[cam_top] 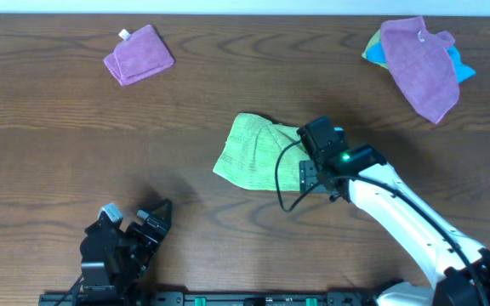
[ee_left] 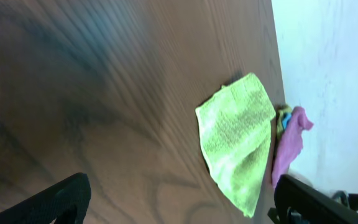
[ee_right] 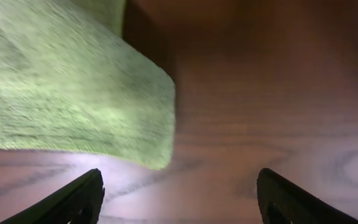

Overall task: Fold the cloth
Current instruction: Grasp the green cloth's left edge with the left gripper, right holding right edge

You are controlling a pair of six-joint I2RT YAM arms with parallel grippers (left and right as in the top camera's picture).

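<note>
The lime-green cloth (cam_top: pixel 258 151) lies folded over in the middle of the table, its right side under my right arm. It shows in the left wrist view (ee_left: pixel 238 137) and fills the upper left of the right wrist view (ee_right: pixel 67 87). My right gripper (cam_top: pixel 316 140) hovers over the cloth's right edge; its fingers (ee_right: pixel 179 199) are open and empty, with bare table between them. My left gripper (cam_top: pixel 147 223) hovers at the front left, away from the cloth; its fingers (ee_left: pixel 185 202) are open and empty.
A folded purple cloth (cam_top: pixel 139 55) lies at the back left. Another purple cloth (cam_top: pixel 419 64) lies over a blue cloth (cam_top: pixel 462 66) at the back right. The table's far edge (ee_left: pixel 278 62) meets a white wall.
</note>
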